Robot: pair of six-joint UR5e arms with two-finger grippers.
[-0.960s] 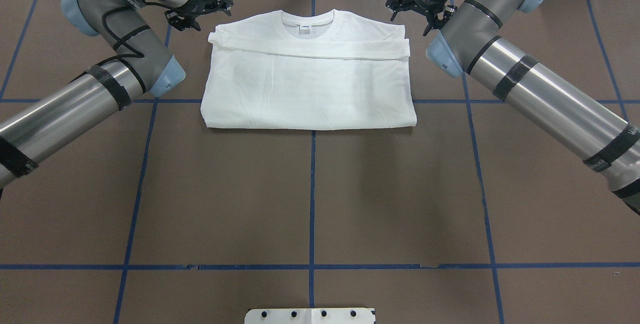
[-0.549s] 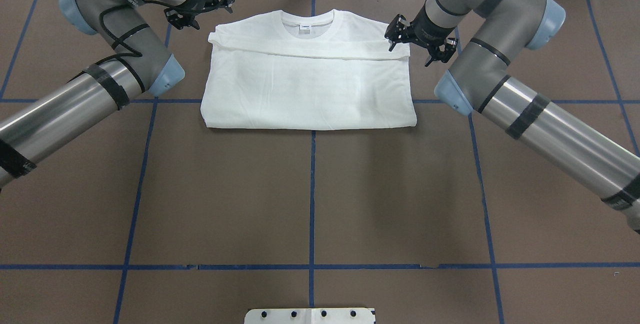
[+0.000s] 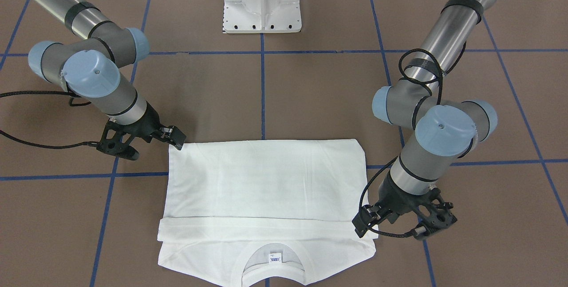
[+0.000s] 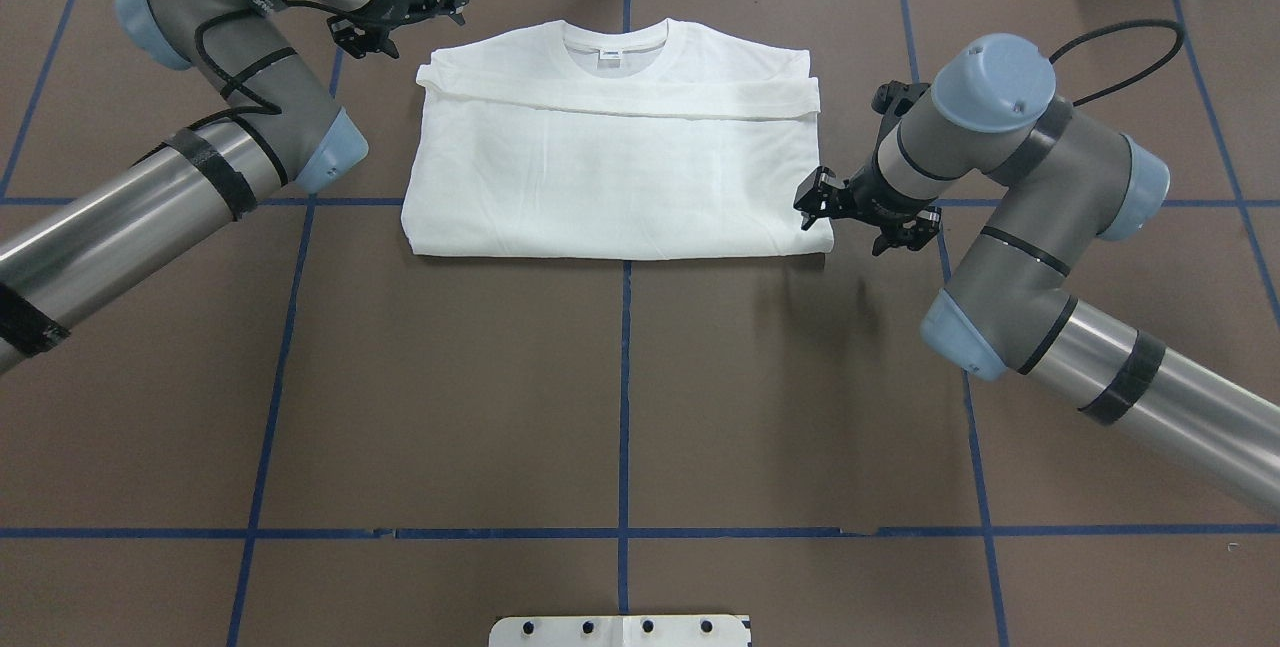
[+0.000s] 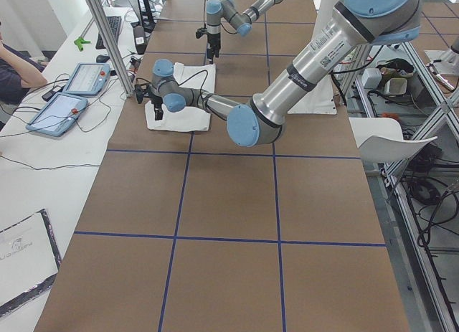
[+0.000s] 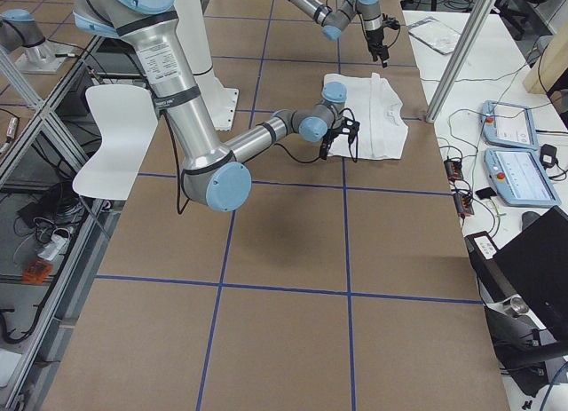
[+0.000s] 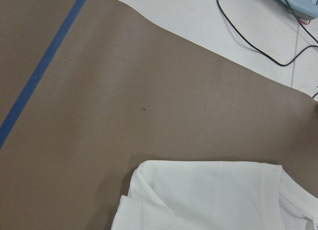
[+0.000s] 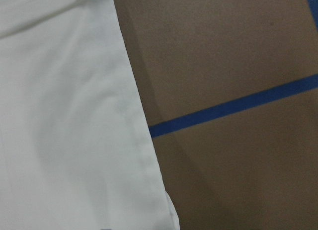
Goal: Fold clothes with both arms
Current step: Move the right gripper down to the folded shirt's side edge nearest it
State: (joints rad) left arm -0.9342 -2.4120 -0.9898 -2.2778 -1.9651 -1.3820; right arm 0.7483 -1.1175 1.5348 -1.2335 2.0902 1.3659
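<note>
White T-shirt [image 4: 620, 167]: part-folded, flat, far centre of table [image 4: 620, 407]. Light, soft, limp; likely best pinched at corners, all layers. Jaws apart, empty: left gripper [image 4: 398, 15] beside shoulder, right gripper [image 4: 862, 217] beside near corner.

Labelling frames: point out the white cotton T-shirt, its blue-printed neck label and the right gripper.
White cotton T-shirt [image 4: 620, 177]: overhead view, folded body's middle.
Blue-printed neck label [image 4: 608, 54]: overhead view, its centre.
Black right gripper [image 4: 850, 227]: overhead view, between fingers.

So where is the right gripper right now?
In the overhead view the right gripper is on the right side, beside the right-hand corner, nearest the robot, of the folded T-shirt.
</note>
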